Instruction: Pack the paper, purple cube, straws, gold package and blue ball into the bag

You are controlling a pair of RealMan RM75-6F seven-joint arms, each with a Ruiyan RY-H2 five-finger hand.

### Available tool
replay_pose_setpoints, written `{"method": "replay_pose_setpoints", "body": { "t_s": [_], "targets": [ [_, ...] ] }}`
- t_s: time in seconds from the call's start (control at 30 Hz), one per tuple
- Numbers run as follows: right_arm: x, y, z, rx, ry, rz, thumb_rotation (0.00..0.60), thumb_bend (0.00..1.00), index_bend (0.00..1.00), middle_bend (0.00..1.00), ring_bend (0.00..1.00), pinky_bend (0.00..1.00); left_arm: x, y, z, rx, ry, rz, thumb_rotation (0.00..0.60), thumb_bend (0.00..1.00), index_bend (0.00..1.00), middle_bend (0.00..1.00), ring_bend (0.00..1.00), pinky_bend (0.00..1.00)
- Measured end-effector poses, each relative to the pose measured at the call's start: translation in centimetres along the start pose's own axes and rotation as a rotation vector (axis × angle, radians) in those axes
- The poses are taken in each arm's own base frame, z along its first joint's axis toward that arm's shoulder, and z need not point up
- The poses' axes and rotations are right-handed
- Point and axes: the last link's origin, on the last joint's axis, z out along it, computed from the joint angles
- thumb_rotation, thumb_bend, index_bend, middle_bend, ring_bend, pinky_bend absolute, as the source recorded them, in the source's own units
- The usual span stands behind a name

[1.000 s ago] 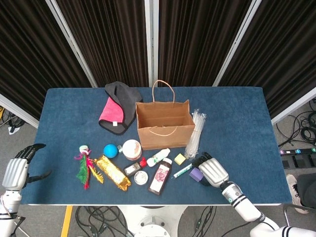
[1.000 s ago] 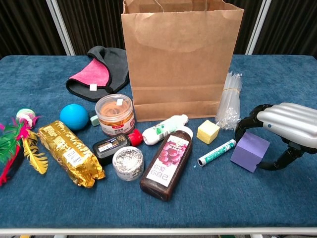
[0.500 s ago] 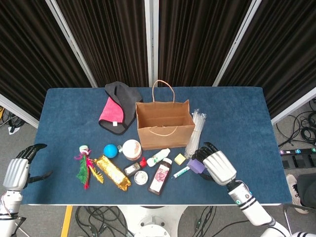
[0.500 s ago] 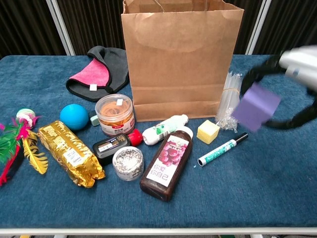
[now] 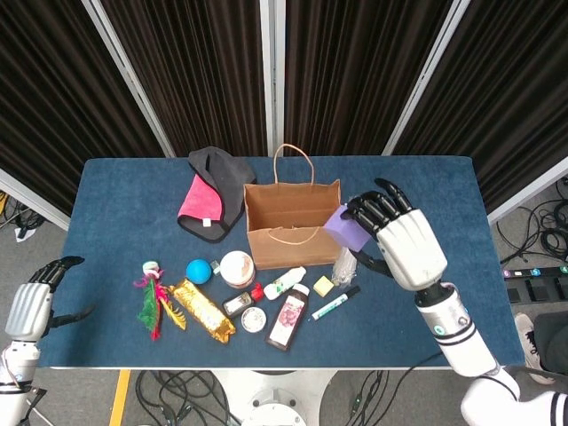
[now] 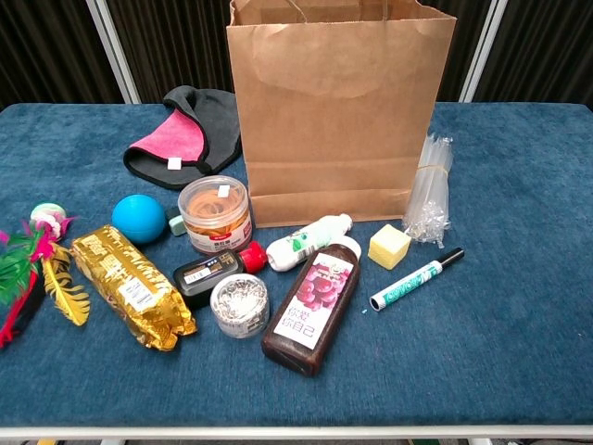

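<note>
Right hand [image 5: 397, 232] is raised above the table [image 5: 426, 191] just right of the bag [image 5: 293, 224], dark fingers [image 5: 373, 209] wrapped round the purple cube [image 5: 344, 229], which sits at the hand's left side beside the bag's right top edge. Left hand [image 5: 34, 297] hangs off the table's left front corner, far left of the bag, fingers apart, grasping nothing. Straws [image 6: 430, 188] lie at the bag's right foot, blue ball [image 6: 138, 218] and gold package [image 6: 131, 284] front-left of the bag.
</note>
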Motion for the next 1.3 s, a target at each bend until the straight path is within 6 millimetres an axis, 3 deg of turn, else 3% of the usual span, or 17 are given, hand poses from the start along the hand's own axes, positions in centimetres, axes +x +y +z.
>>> {"method": "replay_pose_setpoints", "body": {
  "t_s": [0.13, 0.47, 0.57, 0.67, 0.83, 1.03, 1.13, 1.3],
  "targets": [
    [-1.4, -1.2, 2.7, 0.009, 0.016, 0.003, 0.600, 0.21, 0.48, 0.39, 0.27, 0.18, 0.1, -0.2, 0.1, 0.005, 0.001, 0.006, 0.600, 0.07, 0.29, 0.35, 0.25, 0.28],
    [-9.4, -4.8, 9.0, -0.010, -0.042, -0.074, 0.600, 0.21, 0.48, 0.39, 0.27, 0.18, 0.8, -1.0, 0.2, 0.024, 0.014, 0.014, 0.600, 0.07, 0.29, 0.35, 0.25, 0.28],
    [-11.2, -5.7, 9.9, -0.009, -0.081, -0.080, 0.600, 0.14, 0.44, 0.35, 0.24, 0.14, 1.0, -1.2, 0.3, 0.028, 0.016, 0.015, 0.600, 0.07, 0.29, 0.35, 0.25, 0.28],
    [-11.8, -5.7, 10.0, -0.011, -0.117, -0.074, 0.600, 0.03, 0.33, 0.28, 0.16, 0.07, 1.1, -1.3, 0.3, 0.031, 0.017, 0.013, 0.600, 0.07, 0.29, 0.35, 0.25, 0.28],
    [-11.2, -5.0, 10.1, -0.021, -0.125, -0.059, 0.600, 0.00, 0.20, 0.20, 0.08, 0.00, 1.0, -1.3, 0.2, 0.030, 0.011, 0.011, 0.600, 0.07, 0.29, 0.35, 0.25, 0.28],
    [-9.7, -4.1, 9.9, -0.034, -0.084, -0.042, 0.600, 0.00, 0.19, 0.19, 0.07, 0.00, 0.7, -1.0, 0.2, 0.024, 0.006, 0.012, 0.600, 0.07, 0.29, 0.35, 0.25, 0.28],
    [-8.5, -3.8, 9.6, -0.036, -0.041, -0.038, 0.600, 0.00, 0.19, 0.19, 0.07, 0.00, 0.6, -0.9, 0.2, 0.020, 0.004, 0.013, 0.600, 0.07, 0.29, 0.35, 0.25, 0.28],
    [-4.7, -2.1, 8.6, -0.058, 0.084, -0.045, 0.600, 0.00, 0.19, 0.20, 0.08, 0.00, 0.4, -0.7, 0.3, 0.016, -0.005, 0.014, 0.600, 0.07, 0.29, 0.35, 0.25, 0.28]
  ]
}}
